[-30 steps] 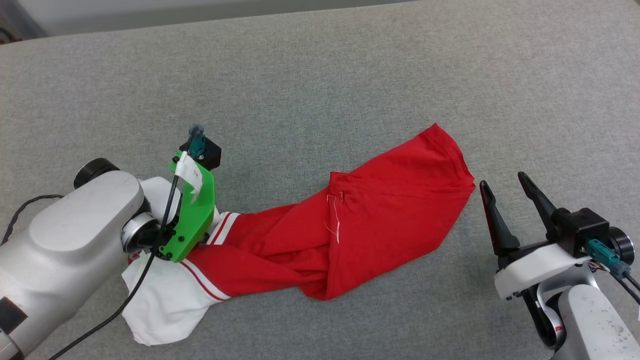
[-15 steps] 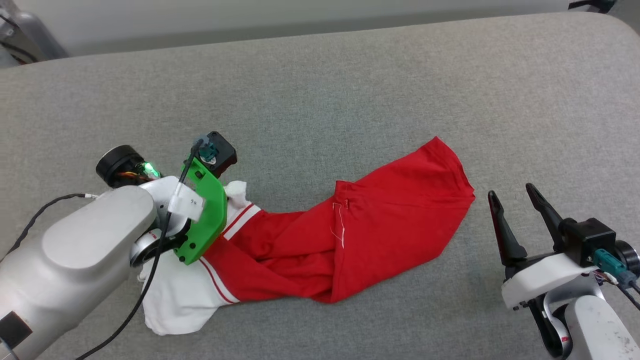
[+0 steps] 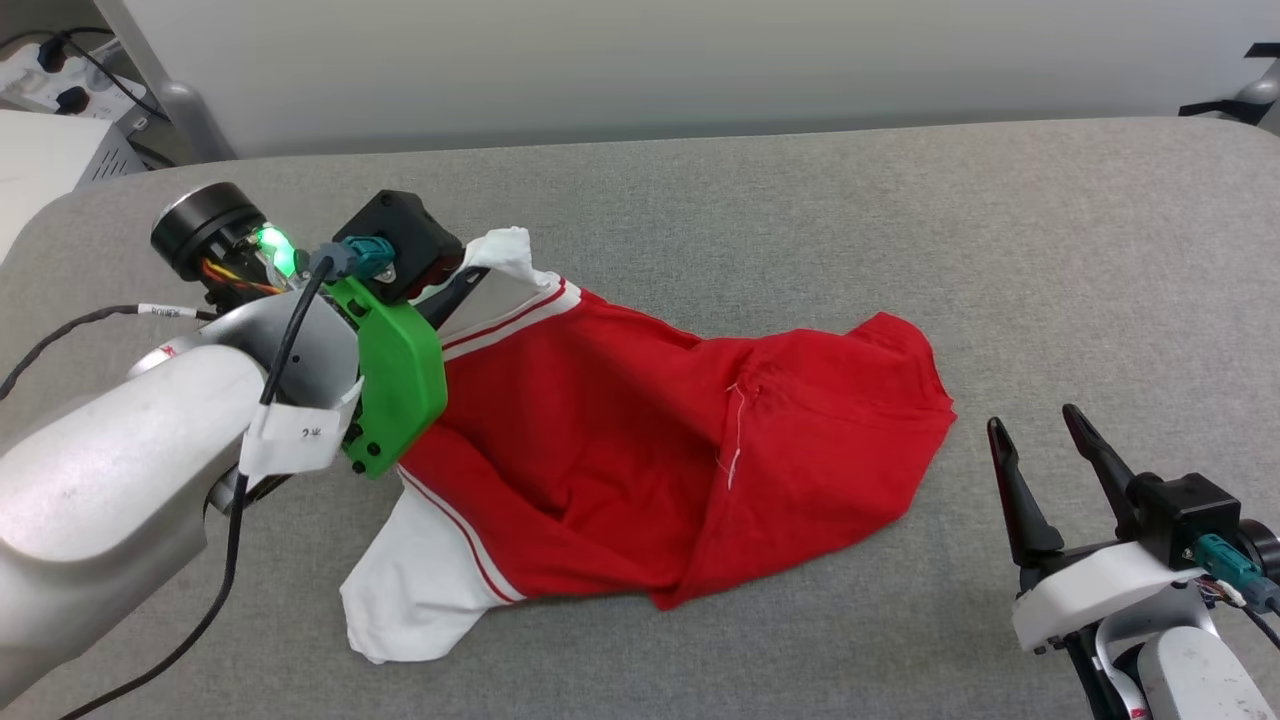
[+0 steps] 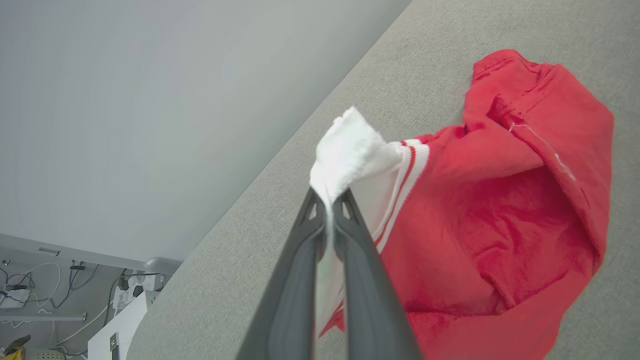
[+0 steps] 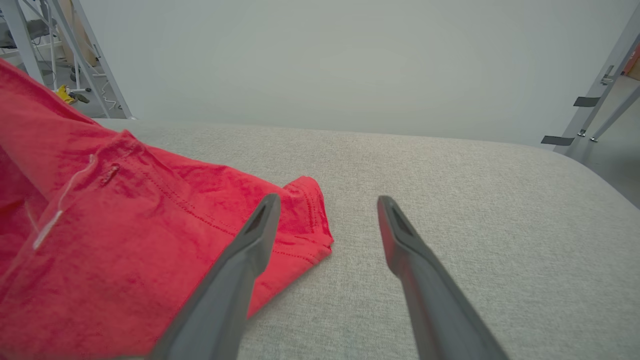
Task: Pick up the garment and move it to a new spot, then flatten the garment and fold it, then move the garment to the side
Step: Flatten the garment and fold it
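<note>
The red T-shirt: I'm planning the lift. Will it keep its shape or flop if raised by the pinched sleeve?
Probably floppy: the T-shirt sags in folds from the white sleeve pinched in the left gripper. Likely light, since that thin pinch holds a corner up. Its far end lies on the grey surface and would probably drag.

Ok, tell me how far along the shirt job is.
Done: the left end effector is shut on the white sleeve of the garment. In hand: that sleeve held above the grey table, red body bunched on it. To do: moving, flattening, folding, setting aside. The right end effector is open, touching nothing.
</note>
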`<state>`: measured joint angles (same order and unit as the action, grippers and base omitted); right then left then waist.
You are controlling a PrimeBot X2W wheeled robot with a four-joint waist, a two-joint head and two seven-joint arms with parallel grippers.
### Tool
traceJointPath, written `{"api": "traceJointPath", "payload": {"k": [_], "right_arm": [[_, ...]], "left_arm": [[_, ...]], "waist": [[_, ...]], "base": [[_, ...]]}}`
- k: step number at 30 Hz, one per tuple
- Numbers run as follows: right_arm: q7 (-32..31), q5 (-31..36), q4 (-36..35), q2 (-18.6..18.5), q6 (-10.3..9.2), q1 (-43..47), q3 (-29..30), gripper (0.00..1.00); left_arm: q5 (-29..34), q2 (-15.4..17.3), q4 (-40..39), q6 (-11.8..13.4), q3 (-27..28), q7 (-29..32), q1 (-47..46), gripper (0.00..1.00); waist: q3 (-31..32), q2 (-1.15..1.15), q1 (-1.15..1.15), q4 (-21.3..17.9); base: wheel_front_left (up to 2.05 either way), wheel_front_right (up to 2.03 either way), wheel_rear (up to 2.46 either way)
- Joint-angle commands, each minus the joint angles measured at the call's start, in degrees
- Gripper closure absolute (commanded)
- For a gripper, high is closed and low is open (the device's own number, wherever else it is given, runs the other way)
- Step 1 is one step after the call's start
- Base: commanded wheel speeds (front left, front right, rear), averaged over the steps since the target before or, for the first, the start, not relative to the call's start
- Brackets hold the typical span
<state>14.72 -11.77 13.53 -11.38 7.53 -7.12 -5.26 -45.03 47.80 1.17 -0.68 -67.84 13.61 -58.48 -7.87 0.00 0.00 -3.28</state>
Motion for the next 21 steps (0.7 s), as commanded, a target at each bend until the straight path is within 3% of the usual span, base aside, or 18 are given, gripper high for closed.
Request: {"api": "traceJointPath", "payload": {"k": [1, 10, 16, 21], "right_arm": [[0.3, 0.3, -0.3, 0.1, -0.04, 0.2, -0.2, 0.0], [0.3, 0.4, -1.9, 1.3, -0.04, -2.4, -0.4, 0.0], [0.3, 0.4, -2.9, 3.2, -0.04, -4.5, -0.1, 0.0], [0.3, 0.4, -3.6, 4.3, -0.04, -6.4, 0.1, 0.0]], "left_arm": [[1.0, 0.1, -0.3, 0.6, 0.3, -0.4, -1.2, 1.0], [4.7, -5.7, 3.4, -1.5, -0.2, 0.6, -8.2, 1.0], [7.9, -13.6, 12.9, -4.5, -1.6, 0.8, -15.3, 1.0], [10.1, -21.9, 23.3, -6.2, -3.6, -2.1, -18.4, 1.0]], "waist": [[-0.1, 0.0, 0.0, -0.6], [-5.4, 0.0, 0.0, -7.7], [-11.4, 0.0, 0.0, -12.8], [-15.3, 0.0, 0.0, -15.7]], "base": [[0.0, 0.0, 0.0], [0.0, 0.0, 0.0], [0.0, 0.0, 0.0], [0.0, 0.0, 0.0]]}}
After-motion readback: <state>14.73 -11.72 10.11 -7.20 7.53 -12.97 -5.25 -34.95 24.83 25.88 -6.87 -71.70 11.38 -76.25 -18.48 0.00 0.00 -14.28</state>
